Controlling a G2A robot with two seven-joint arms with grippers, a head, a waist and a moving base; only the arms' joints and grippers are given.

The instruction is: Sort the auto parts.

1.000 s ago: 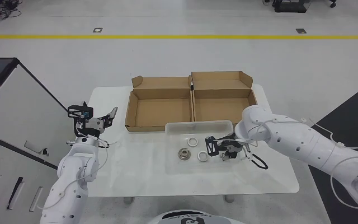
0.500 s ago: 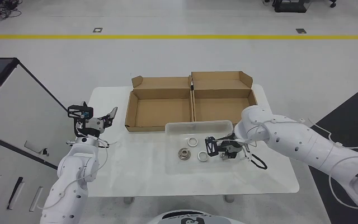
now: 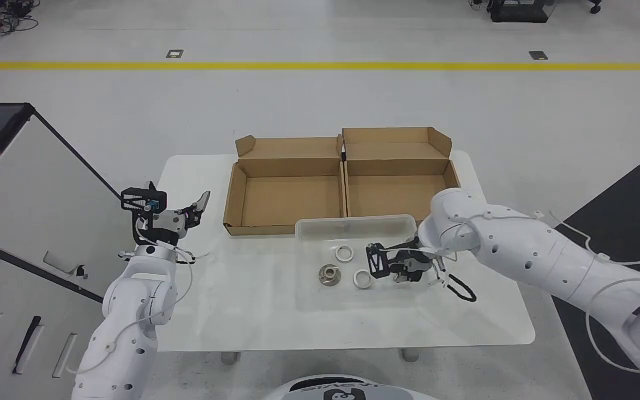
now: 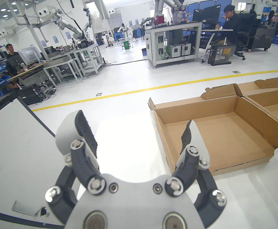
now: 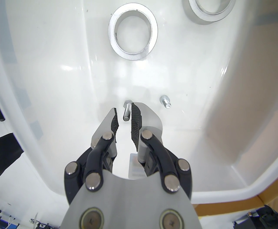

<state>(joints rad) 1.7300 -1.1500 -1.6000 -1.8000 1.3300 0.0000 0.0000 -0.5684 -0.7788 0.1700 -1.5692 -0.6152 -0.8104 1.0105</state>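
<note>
R gripper (image 5: 124, 107): down inside white tray (image 5: 228, 195), pointed down at tray floor. Fingers narrowly apart, not clamped. Long bolt (image 5: 126, 112) standing on its head on floor betw. the tips, close to one pad, gap at the other. Short bolt (image 5: 165, 102) just beside. Further along same tray: metal ring (image 5: 132, 55), second ring (image 5: 209, 19), flanged hub (image 3: 327, 273). Behind tray: left cardboard box (image 3: 283, 200) and right cardboard box (image 3: 395, 195), side by side, touching. L gripper (image 4: 135, 118): raised near table (image 3: 250, 300) left edge, well apart from tray, fingers wide apart.
</note>
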